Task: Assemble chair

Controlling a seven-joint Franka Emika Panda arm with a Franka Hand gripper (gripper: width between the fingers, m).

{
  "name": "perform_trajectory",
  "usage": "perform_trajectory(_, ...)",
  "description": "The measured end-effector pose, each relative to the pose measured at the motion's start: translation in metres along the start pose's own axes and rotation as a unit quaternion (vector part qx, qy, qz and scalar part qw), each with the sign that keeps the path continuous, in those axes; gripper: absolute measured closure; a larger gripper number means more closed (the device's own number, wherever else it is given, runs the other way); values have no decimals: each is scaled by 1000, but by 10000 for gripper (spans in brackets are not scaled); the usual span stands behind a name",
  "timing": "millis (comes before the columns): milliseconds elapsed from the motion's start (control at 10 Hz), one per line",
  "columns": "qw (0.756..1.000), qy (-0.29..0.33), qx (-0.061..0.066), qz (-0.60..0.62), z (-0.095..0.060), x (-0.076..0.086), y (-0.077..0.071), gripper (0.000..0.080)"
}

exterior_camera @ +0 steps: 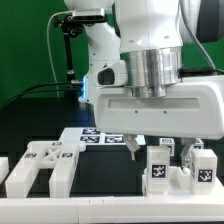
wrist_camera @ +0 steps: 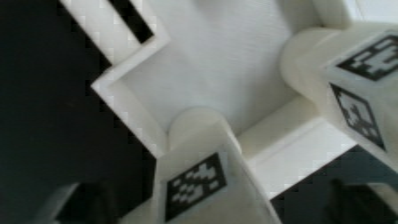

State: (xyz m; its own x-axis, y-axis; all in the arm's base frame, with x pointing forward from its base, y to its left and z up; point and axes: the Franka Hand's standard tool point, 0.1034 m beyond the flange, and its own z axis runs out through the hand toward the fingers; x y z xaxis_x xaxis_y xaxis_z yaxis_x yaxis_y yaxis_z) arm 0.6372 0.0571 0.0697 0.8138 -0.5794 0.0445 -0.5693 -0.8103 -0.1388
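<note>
Directly beneath the spread tool (exterior_camera: 163,146) stand chair parts (exterior_camera: 158,172).

No words or numbers are showing anywhere. Only black-and-white square tags (exterior_camera: 157,173) are sitting on the white chair parts (exterior_camera: 40,170) and the marker board (exterior_camera: 95,135).
</note>
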Motion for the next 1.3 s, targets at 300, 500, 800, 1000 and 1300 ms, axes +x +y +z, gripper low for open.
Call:
perform_trajectory(300, 997, -2, -1, 77, 0, -1, 1, 512)
perform_trajectory(500, 985, -2, -1, 174, 0, -2, -2, 512)
perform_trajectory(800, 918, -9, 2, 396, 3, -2, -10, 512)
perform_trajectory(1000, 845, -17, 7, 535, 4, -2, -18, 512)
perform_trajectory(1300, 831, -19, 9, 555, 4, -1, -19, 512)
